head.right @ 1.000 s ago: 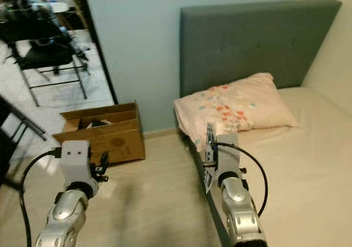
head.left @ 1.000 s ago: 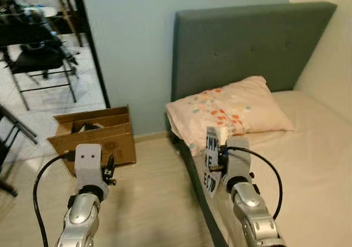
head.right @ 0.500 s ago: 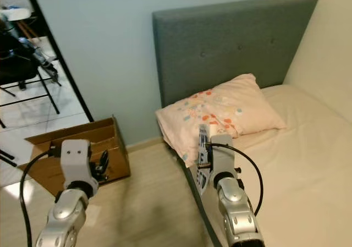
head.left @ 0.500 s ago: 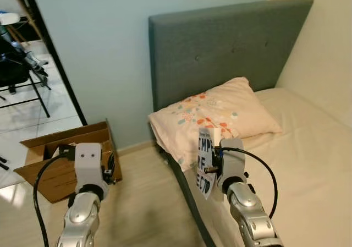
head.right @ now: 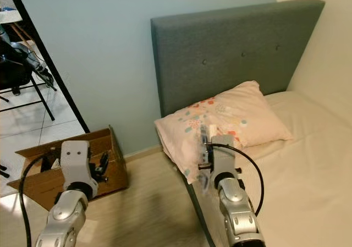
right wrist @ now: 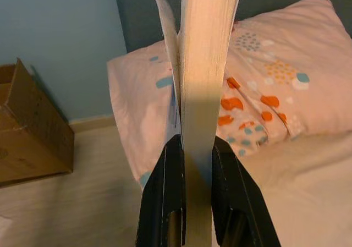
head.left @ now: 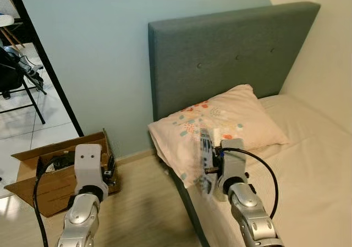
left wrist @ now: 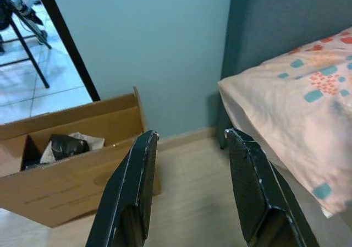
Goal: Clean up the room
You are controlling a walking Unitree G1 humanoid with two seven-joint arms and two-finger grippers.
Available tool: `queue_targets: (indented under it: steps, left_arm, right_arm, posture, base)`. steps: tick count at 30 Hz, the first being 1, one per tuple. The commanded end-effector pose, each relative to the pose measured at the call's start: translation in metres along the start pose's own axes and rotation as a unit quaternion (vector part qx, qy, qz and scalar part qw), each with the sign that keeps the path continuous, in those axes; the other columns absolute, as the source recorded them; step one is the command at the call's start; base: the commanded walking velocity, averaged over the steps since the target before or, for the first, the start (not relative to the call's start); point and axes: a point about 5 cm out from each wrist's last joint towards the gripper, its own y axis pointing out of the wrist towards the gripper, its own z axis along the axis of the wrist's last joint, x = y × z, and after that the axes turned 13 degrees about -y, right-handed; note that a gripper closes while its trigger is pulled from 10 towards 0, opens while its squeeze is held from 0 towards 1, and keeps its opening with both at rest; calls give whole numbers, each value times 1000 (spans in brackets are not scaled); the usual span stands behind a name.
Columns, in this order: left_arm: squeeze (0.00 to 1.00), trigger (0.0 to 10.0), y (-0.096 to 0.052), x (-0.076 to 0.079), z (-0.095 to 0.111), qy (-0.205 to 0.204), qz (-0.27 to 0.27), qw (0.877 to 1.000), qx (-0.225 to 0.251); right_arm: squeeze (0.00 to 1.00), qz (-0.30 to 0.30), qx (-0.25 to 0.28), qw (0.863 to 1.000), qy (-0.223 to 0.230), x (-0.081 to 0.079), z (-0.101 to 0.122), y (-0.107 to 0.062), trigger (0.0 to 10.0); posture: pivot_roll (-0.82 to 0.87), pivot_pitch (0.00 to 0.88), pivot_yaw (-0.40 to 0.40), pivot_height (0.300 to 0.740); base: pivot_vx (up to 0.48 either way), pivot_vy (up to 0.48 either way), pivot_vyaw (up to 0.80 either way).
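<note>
Right gripper (right wrist: 190, 164) fingers round blurred book (right wrist: 201, 65)

Left arm raised forward, forearm angled up, wrist module on top. Left hand (left wrist: 190, 189) empty, two black fingers (left wrist: 129, 195) spread apart. Right arm raised forward at similar height. Right hand (right wrist: 190, 195) clamped: both fingers pressed against sides of thin book (right wrist: 201, 65), held upright, edge-on to wrist camera.
</note>
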Motion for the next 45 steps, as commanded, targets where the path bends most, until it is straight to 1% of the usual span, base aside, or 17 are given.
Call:
queue_targets:
  steps: [1, 4, 16, 27, 31, 33, 36, 39, 45]
  left_arm:
    - [0, 10000, -1, 1, -1, 5, -3, 1000, -6]
    - [0, 10000, 0, 1, -1, 8, -2, 1000, -8]
    - [0, 10000, 1, 1, -1, 17, -8, 1000, -9]
    - [0, 10000, 0, 3, -3, 18, -11, 1000, -14]
    - [0, 10000, 0, 4, -3, 26, -17, 999, -14]
    - [0, 10000, 0, 5, -4, 35, -23, 999, -17]
    - [0, 10000, -1, 5, -4, 31, -19, 999, -16]
    - [0, 10000, 0, 2, -5, 21, -11, 1000, -19]
    - [0, 10000, 0, 2, -5, 20, -13, 1000, -19]
  right_arm:
    - [0, -7, 9, 1000, 4, 5, 3, 0, 10000]
    - [0, -6, 9, 1000, 4, 4, 3, 0, 10000]
    - [0, -9, 10, 1000, 9, 2, 5, 1, 10000]
    - [0, -17, 11, 1000, 11, 6, 5, 1, 10000]
    - [0, -17, 12, 1000, 11, 6, 5, 0, 10000]
    - [0, -16, 12, 1000, 11, 6, 5, 0, 10000]
    - [0, -16, 11, 1000, 11, 6, 5, 0, 10000]
    - [0, -16, 10, 1000, 11, 6, 4, -1, 10000]
    - [0, -16, 7, 1000, 10, 5, 3, -1, 10000]
  posture:
    - [-64, 95, 6, 740]
    - [-62, 95, 7, 740]
    - [-57, 92, 15, 740]
    - [-61, 100, 14, 740]
    - [-60, 100, 13, 740]
    - [-60, 100, 13, 740]
    - [-60, 100, 13, 740]
    - [-63, 99, 15, 740]
    - [-63, 99, 15, 740]
  base:
    - [304, 0, 0]
    - [255, 0, 0]
    - [0, 0, 0]
    - [0, 0, 0]
    - [0, 0, 0]
    - [0, -480, 0]
    - [0, -480, 0]
    - [0, 0, 0]
    - [0, 0, 0]
